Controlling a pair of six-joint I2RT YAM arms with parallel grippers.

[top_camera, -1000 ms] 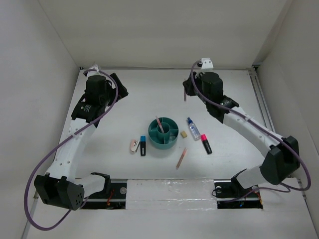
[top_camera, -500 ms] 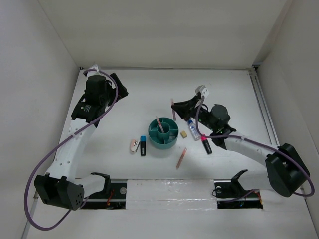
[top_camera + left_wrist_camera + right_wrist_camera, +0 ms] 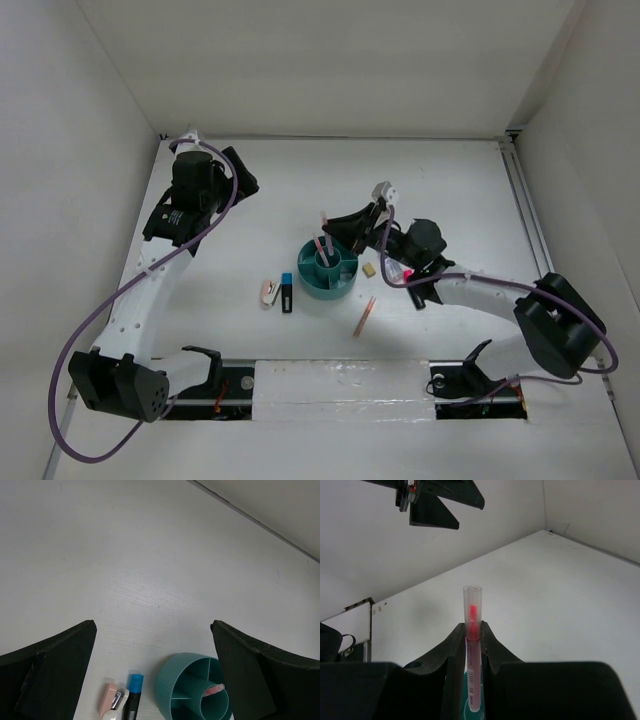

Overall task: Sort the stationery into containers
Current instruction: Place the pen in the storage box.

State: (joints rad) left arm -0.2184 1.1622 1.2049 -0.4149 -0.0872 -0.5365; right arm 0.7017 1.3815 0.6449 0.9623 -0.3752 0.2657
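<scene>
White table (image 3: 450, 180), mid-surface: your right gripper (image 3: 472, 635) clamps a pen (image 3: 472, 605) upright over the teal organizer (image 3: 325, 291).
Your left gripper (image 3: 152, 645) hangs open toward the far-left corner.

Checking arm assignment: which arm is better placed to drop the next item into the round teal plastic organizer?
Right. The right gripper is shut on a thin pink pen held upright over the teal organizer. The left gripper hangs open and empty, far off toward the back left.
</scene>
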